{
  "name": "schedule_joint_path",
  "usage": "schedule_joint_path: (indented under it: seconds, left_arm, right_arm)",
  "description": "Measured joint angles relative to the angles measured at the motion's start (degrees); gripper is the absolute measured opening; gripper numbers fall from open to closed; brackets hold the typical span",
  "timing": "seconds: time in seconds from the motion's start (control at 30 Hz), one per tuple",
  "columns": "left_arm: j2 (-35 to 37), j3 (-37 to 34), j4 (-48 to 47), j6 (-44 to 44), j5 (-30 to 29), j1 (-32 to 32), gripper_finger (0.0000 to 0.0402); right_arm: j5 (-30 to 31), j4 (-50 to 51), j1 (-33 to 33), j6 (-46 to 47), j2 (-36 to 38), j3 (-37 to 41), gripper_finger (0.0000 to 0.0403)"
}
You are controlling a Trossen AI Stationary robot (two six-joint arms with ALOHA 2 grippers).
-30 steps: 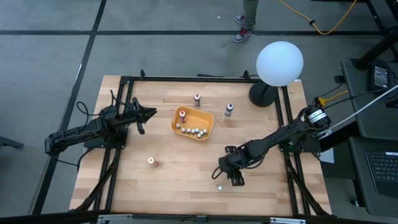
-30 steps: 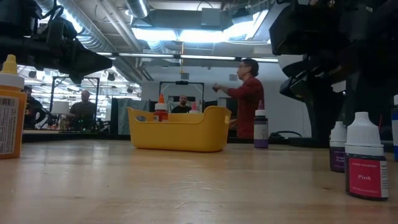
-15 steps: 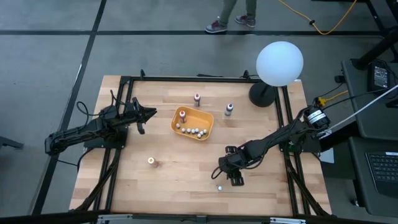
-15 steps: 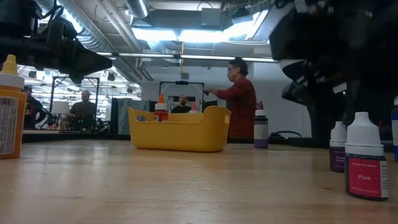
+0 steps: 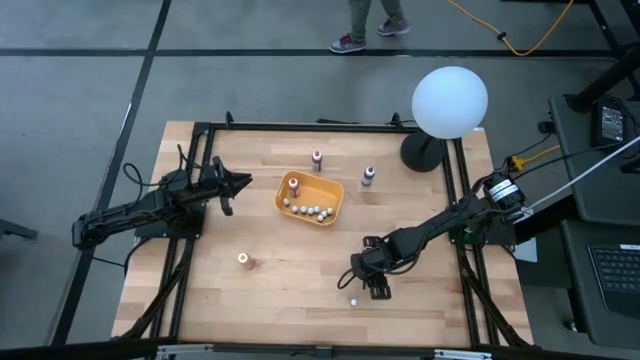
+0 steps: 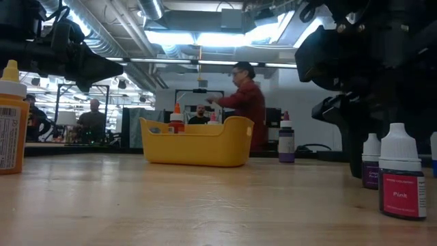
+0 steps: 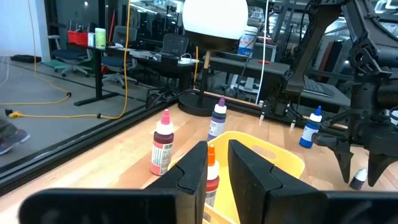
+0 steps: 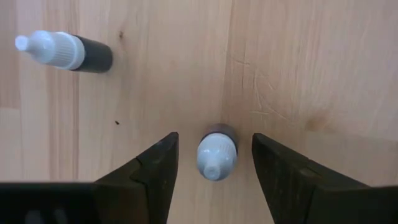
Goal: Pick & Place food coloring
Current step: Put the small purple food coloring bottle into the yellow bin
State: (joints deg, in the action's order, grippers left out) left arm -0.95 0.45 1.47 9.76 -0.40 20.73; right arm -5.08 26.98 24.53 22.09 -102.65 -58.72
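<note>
Several tiny dropper bottles lie in the orange tray [image 5: 338,206], and an orange-topped one stands in it. Others stand loose on the wood: a maroon-labelled one [image 5: 317,158], a purple one [image 5: 368,176], an orange one [image 5: 243,260] and a pink-labelled one [image 5: 352,300] [image 6: 401,181]. My right gripper [image 5: 361,284] [image 8: 214,137] points down, open, with one finger on each side of a dark-labelled, white-capped bottle [image 8: 217,155] [image 6: 371,162] and not touching it. My left gripper [image 5: 240,182] [image 7: 217,167] hovers left of the tray with a narrow gap between its fingers.
A lamp with a white globe [image 5: 450,100] stands at the far right corner. A blue bottle [image 7: 311,127] stands near my right arm. The pink-labelled bottle [image 8: 62,51] is close beside my right gripper. A black frame runs around the table. People move in the room beyond.
My right gripper has come down a little around the dark-labelled bottle, still open. The bottles have kept their places. A person beyond the far edge has walked toward the left.
</note>
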Motion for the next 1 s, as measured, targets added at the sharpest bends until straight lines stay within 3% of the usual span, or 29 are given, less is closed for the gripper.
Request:
schedule_joint_path:
  seconds: [1.0]
  left_arm:
    - [0.0,0.0,0.0,0.0,0.0,0.0,0.0060]
  right_arm:
    - [-0.7,2.3,-0.3,-0.1,0.1,-0.9,0.0204]
